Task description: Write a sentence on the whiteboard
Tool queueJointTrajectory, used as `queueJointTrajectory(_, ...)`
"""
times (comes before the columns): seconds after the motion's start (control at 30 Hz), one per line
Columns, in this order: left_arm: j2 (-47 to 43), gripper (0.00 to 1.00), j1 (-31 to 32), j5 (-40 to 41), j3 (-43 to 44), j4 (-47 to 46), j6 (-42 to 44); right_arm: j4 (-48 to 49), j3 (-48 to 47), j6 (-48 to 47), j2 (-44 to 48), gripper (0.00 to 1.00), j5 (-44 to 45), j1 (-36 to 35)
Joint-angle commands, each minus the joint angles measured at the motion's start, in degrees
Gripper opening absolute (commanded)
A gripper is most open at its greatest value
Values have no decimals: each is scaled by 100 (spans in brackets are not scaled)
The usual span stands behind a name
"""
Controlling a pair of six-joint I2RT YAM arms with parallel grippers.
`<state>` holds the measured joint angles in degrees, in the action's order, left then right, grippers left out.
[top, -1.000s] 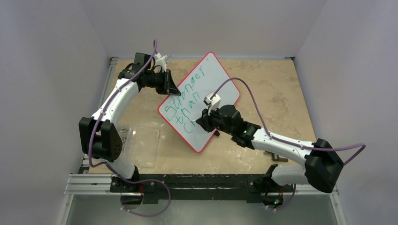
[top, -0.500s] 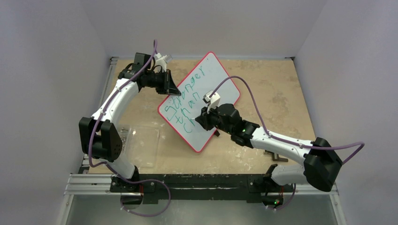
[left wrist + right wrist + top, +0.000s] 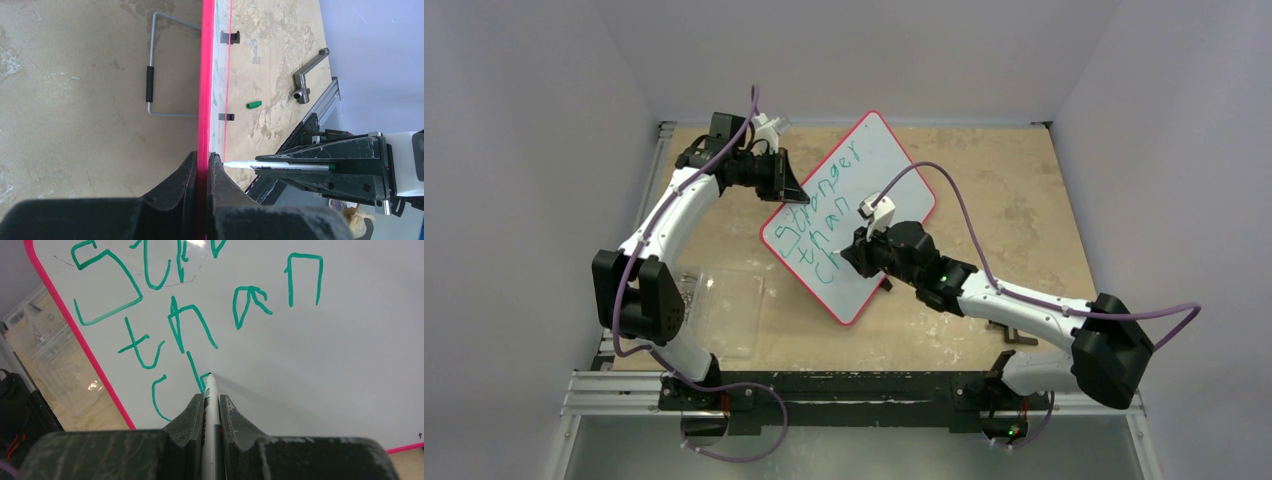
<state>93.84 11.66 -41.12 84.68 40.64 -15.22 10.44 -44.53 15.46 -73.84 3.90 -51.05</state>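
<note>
The board (image 3: pixel 879 160) is seen at the centre of the top view, turned diamond-wise, white with a thin red rim and rounded corners. The sentence (image 3: pixel 816 222) is written in green along its upper left half: "Stronger" and "than" are complete, and only "ch" is found on the third line. The rim at the board's upper left edge is clamped between the closed jaws of the left gripper (image 3: pixel 201 159), and the board is shown edge-on in that wrist view. A marker (image 3: pixel 210 390) is gripped in the closed jaws of the right gripper (image 3: pixel 211 401), and its tip is pressed to the board at the arch of the "h".

Compared with a second ago, the right gripper is found in almost the same place in the top view; the board and the left arm are unchanged.

The table (image 3: pixel 1004 180) is tan and mottled with pale worn patches. A clear tray (image 3: pixel 729 305) is seen at the lower left of the top view. In the left wrist view, a green cap (image 3: pixel 254 105) and a grey metal crank (image 3: pixel 306 82) lie to the right of the board. The table is enclosed by plain pale lilac walls (image 3: pixel 524 120).
</note>
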Motion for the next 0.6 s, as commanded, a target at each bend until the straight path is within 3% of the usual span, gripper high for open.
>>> queueJointTrajectory(0.0,-164,0,-147,779,114,-119,94,-134,172,87,119,0,184,9)
queueJointTrajectory(0.57,-155,0,-147,785,110,-118,90,-276,483,204,495,0,206,5)
